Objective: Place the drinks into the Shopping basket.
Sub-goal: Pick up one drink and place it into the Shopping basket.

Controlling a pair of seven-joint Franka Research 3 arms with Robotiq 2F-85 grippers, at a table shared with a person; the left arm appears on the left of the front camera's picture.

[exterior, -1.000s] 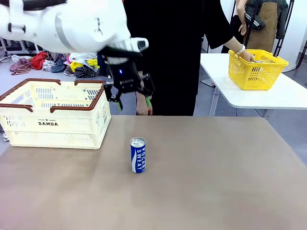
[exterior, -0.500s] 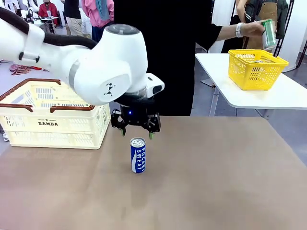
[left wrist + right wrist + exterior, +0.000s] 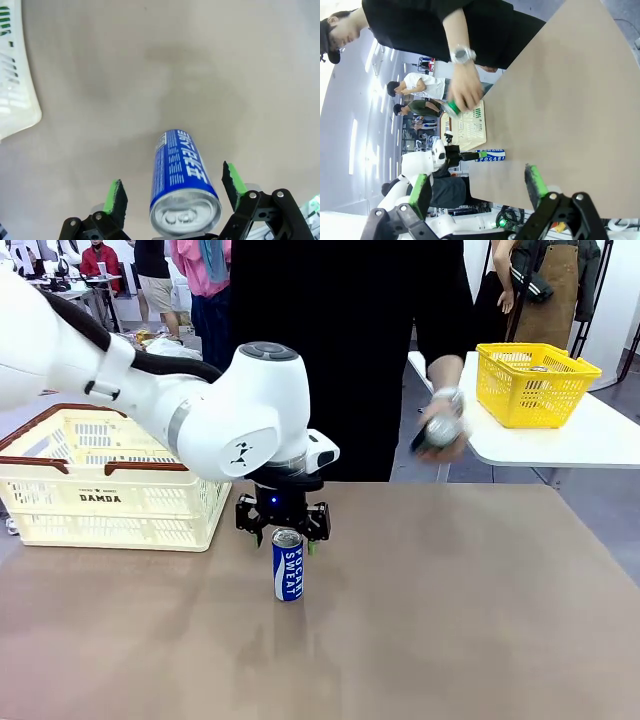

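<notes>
The left pincer (image 3: 285, 541) hung straight down over the blue can (image 3: 287, 570), jaws spread as wide as they went and gripping nothing. Its green pads (image 3: 118, 197) flanked the can's top rim without touching it. The can stood upright on the counter (image 3: 450, 620). In the wrist view it sat nearer one pad than the other, so the grasp would likely have gone best with the pincer nudged sideways until the can was centred. It could then be lowered so the pads met the painted wall below the silver rim, and closed gently enough not to dent a thin shell. The Shopping basket (image 3: 110, 498) stood near the can, to its left and a little farther from the robot, so the lift would have to clear its brown rim. The green can (image 3: 454, 107) was in the person's hand (image 3: 440, 432), well apart from the blue can, up and to its right. The right pincer (image 3: 478, 185) was spread wide and empty, well apart from the blue can
</notes>
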